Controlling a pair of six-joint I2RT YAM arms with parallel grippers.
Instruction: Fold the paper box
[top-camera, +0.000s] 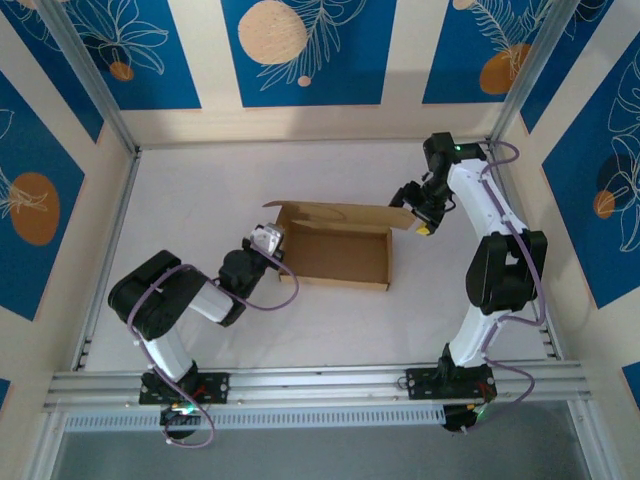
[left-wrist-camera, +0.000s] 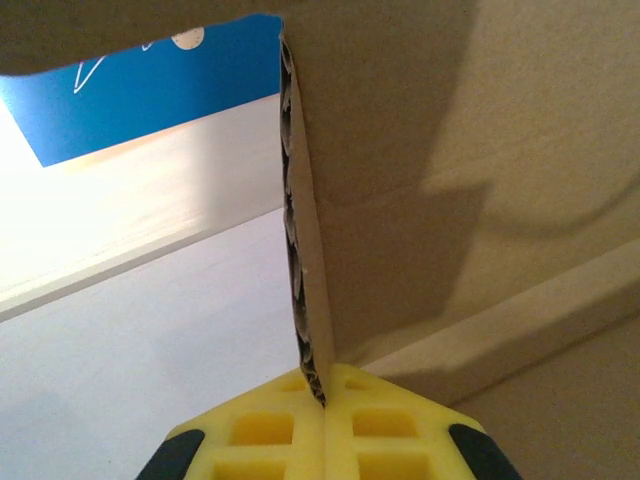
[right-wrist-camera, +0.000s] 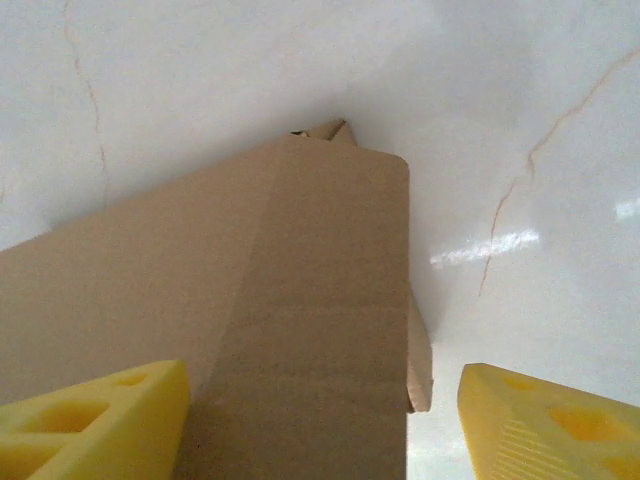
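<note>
Cardboard like this is light and stiff across its panels, but it gives readily at the scored creases, and its thin edges would crush under a hard pinch. The paper box (top-camera: 340, 258) sits part-formed in the middle of the table (top-camera: 190, 190), its far wall raised. The left gripper (left-wrist-camera: 325, 400) is clamped tight on the raw corrugated edge of the box's left wall. The right gripper (right-wrist-camera: 320, 425) is spread wide, its fingers (right-wrist-camera: 90, 420) on either side of the far-right flap without touching it (a sensible place to grip, I judge, close to the crease). Gripping flat panels rather than corners should keep the box from buckling.
</note>
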